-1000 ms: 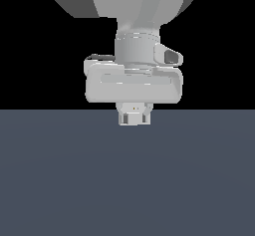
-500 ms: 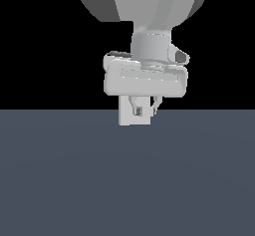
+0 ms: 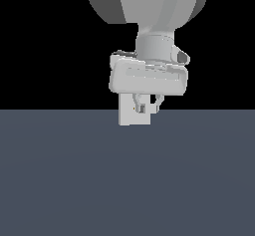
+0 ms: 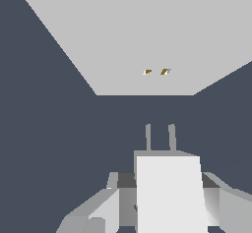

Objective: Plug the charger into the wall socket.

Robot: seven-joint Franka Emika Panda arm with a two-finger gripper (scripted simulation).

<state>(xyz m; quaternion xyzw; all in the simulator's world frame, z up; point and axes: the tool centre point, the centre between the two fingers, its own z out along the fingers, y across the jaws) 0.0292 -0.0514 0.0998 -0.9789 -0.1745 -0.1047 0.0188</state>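
The charger (image 4: 170, 192) is seen in the wrist view as an off-white elongated block filling the lower centre of the frame, with two short grey prongs (image 4: 160, 137) standing out of its far end. It is clamped between the fingers (image 4: 98, 212) of the gripper (image 4: 167, 207), which press against its two long sides. The prongs are pointed toward the wall socket (image 4: 142, 35), a flat off-white plate spreading across the upper part of that frame, with two tiny holes (image 4: 156, 72) close together near its centre. A band of dark grey floor (image 4: 49, 143) is shown between the prong tips and the plate's near edge, so charger and socket are apart, and the prongs are lined up close to the holes. In the exterior view the gripper (image 3: 148, 103) is seen at the centre, hanging from the arm's large grey body, with the socket (image 3: 130, 111) as a pale upright plate partly hidden behind the fingers, on the line where the floor meets the black background. Open floor is shown on either side of it. The charger itself can be made out in the exterior view, as can one of the holes; the prongs are shown by the wrist view only.
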